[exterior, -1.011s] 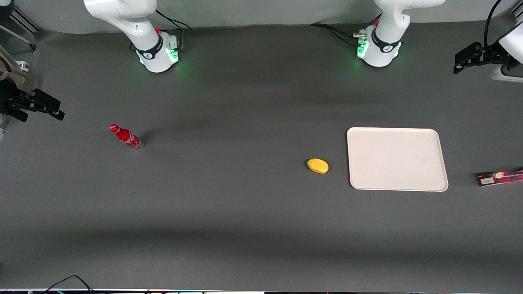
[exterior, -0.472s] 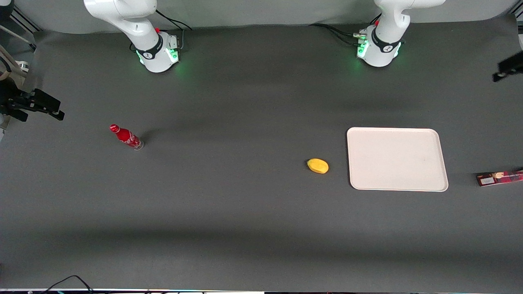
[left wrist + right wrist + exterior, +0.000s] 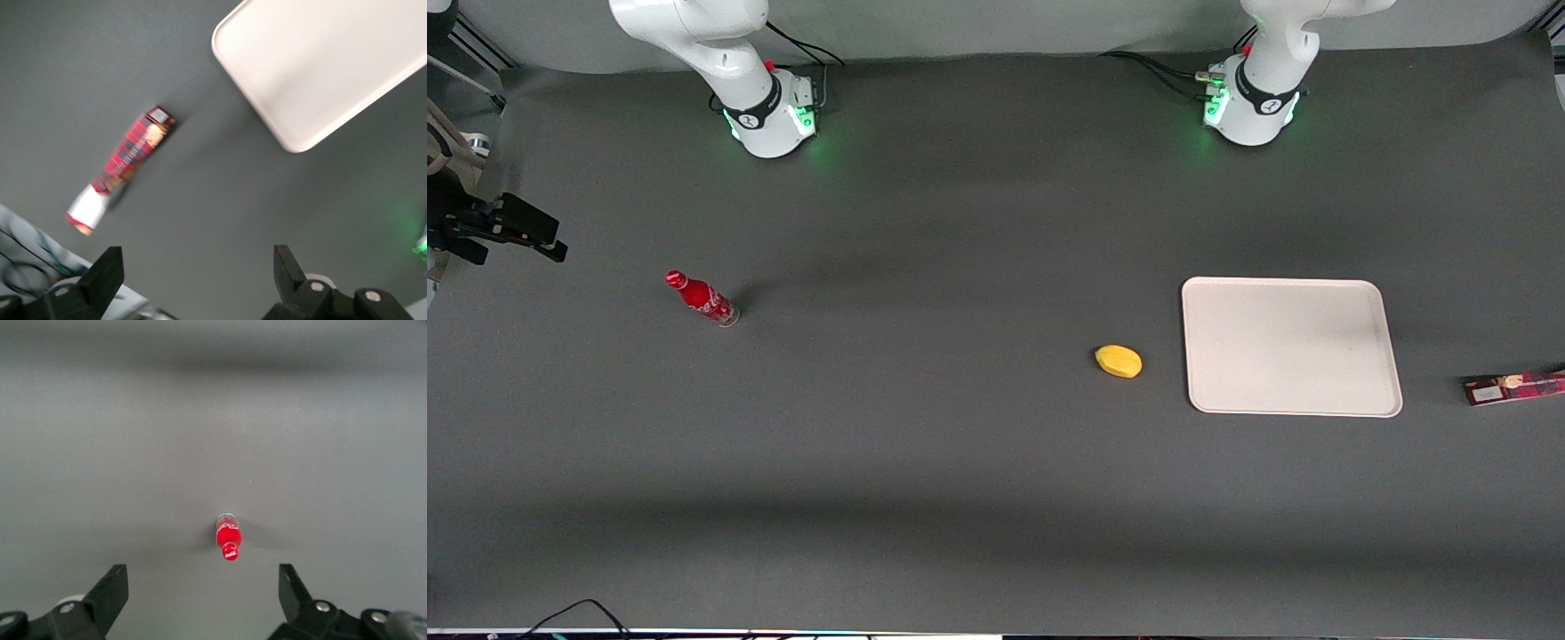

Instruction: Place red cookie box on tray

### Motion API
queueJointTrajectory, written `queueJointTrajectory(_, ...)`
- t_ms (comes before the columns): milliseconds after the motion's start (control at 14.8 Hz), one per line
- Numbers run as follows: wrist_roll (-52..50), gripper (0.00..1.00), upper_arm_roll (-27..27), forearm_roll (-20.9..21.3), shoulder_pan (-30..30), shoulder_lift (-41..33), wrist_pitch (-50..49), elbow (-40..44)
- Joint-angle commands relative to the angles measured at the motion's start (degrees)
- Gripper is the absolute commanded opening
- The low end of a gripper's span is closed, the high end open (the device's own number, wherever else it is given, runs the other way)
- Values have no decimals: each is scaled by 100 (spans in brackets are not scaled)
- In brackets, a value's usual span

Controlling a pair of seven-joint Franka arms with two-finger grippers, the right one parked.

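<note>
cookie box: red cookie box (image 3: pixel 122 169) flat on the table near its working-arm end, just beside the tray (image 3: pixel 320 63)
gripper (image 3: pixel 195 277): jaws apart, empty, high above it
risk: thin box, could slide off the table edge

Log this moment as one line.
gripper: open, above table, holding nothing | cookie box: on table beside tray, untouched | tray: bare

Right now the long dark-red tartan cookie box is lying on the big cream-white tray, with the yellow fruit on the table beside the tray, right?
Not quite. The dark-red tartan cookie box lies on the dark table, off the cream-white tray, as the front view shows. The yellow fruit does sit beside the tray. The open gripper hangs above the box.
</note>
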Motion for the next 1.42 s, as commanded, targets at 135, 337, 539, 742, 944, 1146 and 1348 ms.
queueJointTrajectory(135, 2250, 100, 213, -332, 518, 1542, 1491, 400)
queueJointTrajectory(337, 2998, 100, 284, -938, 764, 1991, 2142, 268)
queueJointTrajectory(539, 3622, 100, 415, -1799, 922, 2448, 2662, 127)
queueJointTrajectory(742, 4114, 100, 433, -2372, 1063, 2818, 3066, 101)
queueJointTrajectory(944, 4178, 0, 433, -2628, 1134, 2915, 3331, 13)
queueJointTrajectory(1146, 4037, 0, 468, -2619, 1081, 2863, 3138, 65)
queueJointTrajectory(1348, 3853, 0, 792, -2567, 941, 2784, 2421, 327)
